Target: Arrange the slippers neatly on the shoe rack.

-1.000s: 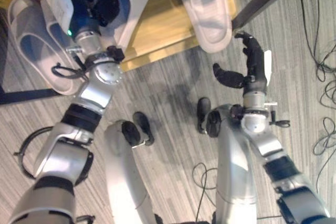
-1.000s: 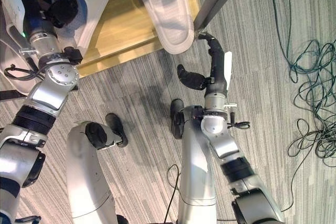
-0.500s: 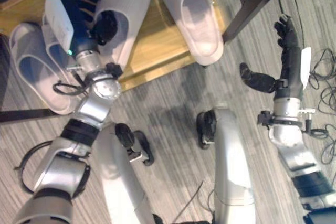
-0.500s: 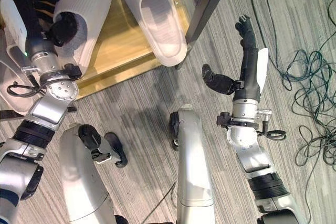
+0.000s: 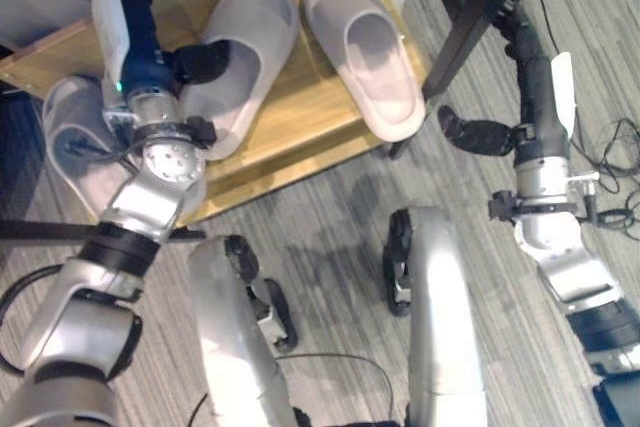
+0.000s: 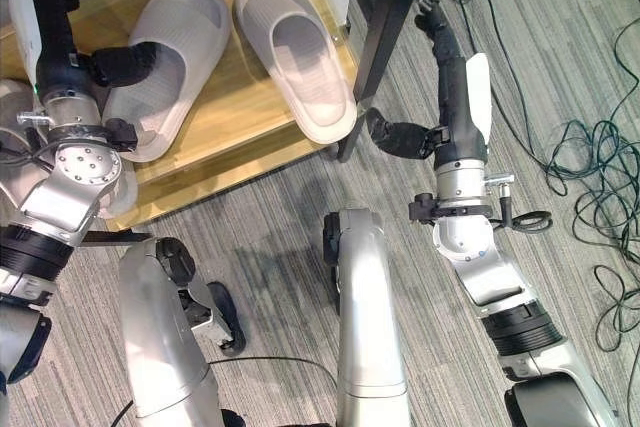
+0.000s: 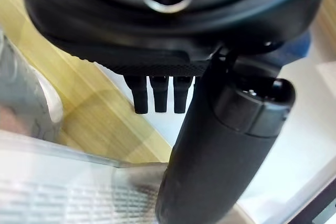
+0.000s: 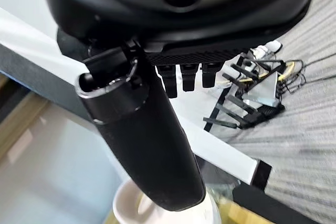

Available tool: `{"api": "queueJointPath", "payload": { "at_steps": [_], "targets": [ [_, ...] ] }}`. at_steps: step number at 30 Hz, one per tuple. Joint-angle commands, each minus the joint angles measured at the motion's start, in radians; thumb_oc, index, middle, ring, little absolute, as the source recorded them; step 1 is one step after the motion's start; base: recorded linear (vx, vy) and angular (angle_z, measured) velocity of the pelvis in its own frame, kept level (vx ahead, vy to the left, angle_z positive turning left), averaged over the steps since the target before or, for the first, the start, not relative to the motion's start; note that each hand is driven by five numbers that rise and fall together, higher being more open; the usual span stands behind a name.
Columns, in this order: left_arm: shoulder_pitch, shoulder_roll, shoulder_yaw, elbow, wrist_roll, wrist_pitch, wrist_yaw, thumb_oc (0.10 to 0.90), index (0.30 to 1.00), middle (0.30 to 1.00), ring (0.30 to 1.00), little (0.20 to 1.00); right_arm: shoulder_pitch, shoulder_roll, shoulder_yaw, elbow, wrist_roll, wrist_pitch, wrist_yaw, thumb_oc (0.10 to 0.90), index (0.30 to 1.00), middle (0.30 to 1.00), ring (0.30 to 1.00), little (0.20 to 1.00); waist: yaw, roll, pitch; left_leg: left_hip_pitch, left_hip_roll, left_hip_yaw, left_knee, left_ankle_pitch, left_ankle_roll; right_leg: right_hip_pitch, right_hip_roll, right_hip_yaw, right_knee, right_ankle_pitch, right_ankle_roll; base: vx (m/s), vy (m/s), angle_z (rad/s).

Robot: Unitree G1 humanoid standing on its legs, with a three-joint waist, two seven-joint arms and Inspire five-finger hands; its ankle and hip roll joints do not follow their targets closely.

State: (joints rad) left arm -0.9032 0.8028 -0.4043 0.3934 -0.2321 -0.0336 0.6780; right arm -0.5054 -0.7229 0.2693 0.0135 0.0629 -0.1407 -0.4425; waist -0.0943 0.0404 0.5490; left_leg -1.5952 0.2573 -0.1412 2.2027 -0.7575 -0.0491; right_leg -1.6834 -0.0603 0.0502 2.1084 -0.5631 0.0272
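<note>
Slippers: two pale grey ones side by side on the wooden shoe rack (image 5: 300, 137), a third at its left end.
Left: third slipper (image 5: 70, 147) lies partly under the left arm. Left robot hand (image 5: 140, 42) raised over the rack, fingers straight, thumb resting at the opening of the left slipper (image 5: 240, 57), grasping nothing. Right slipper (image 5: 365, 52) just beside it, heel overhanging the rack's front edge. Dark desk leg (image 5: 470, 22) slants past the rack's right corner. Right robot hand (image 5: 530, 77) released, fingers extended, over the grey carpet floor (image 5: 330, 217), apart from the slippers.
</note>
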Motion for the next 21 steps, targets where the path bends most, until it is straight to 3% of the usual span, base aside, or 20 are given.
{"api": "queueJointPath", "payload": {
  "at_steps": [1,7,11,15,21],
  "targets": [
    [-0.130,0.031,0.053,-0.009,-0.007,-0.088,-0.001,0.800,0.900,0.900,0.900,0.900,-0.098,-0.036,-0.054,-0.122,0.019,-0.073,0.003,0.800,0.900,0.900,0.900,0.900,-0.008,0.020,-0.029,0.025,-0.116,-0.041,-0.016,-0.008,0.088,0.113,-0.102,0.015,0.036,-0.227,0.000,0.00,0.000,0.00],
    [-0.040,0.041,0.105,-0.106,-0.084,-0.120,-0.031,0.800,0.900,0.900,0.900,0.900,-0.107,-0.026,-0.038,-0.128,0.020,-0.071,0.015,0.800,0.900,0.900,0.900,0.900,0.002,0.026,-0.029,0.025,-0.129,-0.024,0.002,-0.020,0.086,0.113,-0.105,0.028,0.062,-0.236,-0.010,0.00,0.004,0.03],
    [0.060,0.007,0.115,-0.169,-0.210,-0.142,-0.098,0.800,0.900,0.900,0.900,0.900,-0.099,-0.024,-0.035,-0.142,0.008,-0.051,0.031,0.800,0.900,0.900,0.900,0.900,0.007,0.033,-0.029,0.025,-0.133,-0.014,0.006,-0.027,0.085,0.113,-0.111,0.037,0.074,-0.240,-0.014,0.00,0.000,0.00],
    [0.087,-0.008,0.115,-0.188,-0.247,-0.140,-0.136,0.800,0.900,0.900,0.900,0.900,-0.097,-0.028,-0.046,-0.147,0.009,-0.044,0.041,0.800,0.900,0.900,0.900,0.900,0.002,0.035,-0.029,0.025,-0.135,-0.005,-0.003,-0.033,0.082,0.113,-0.116,0.042,0.074,-0.248,-0.019,0.00,0.000,0.00],
    [0.107,0.058,0.071,-0.250,-0.222,-0.119,-0.230,0.800,0.900,0.900,0.900,0.900,-0.076,-0.037,-0.076,-0.151,0.043,-0.058,0.081,0.800,0.900,0.900,0.900,0.900,0.001,0.036,-0.029,0.025,-0.139,0.013,0.004,-0.041,0.079,0.113,-0.121,0.058,0.085,-0.251,-0.016,0.00,0.008,0.02]
  ]
}}
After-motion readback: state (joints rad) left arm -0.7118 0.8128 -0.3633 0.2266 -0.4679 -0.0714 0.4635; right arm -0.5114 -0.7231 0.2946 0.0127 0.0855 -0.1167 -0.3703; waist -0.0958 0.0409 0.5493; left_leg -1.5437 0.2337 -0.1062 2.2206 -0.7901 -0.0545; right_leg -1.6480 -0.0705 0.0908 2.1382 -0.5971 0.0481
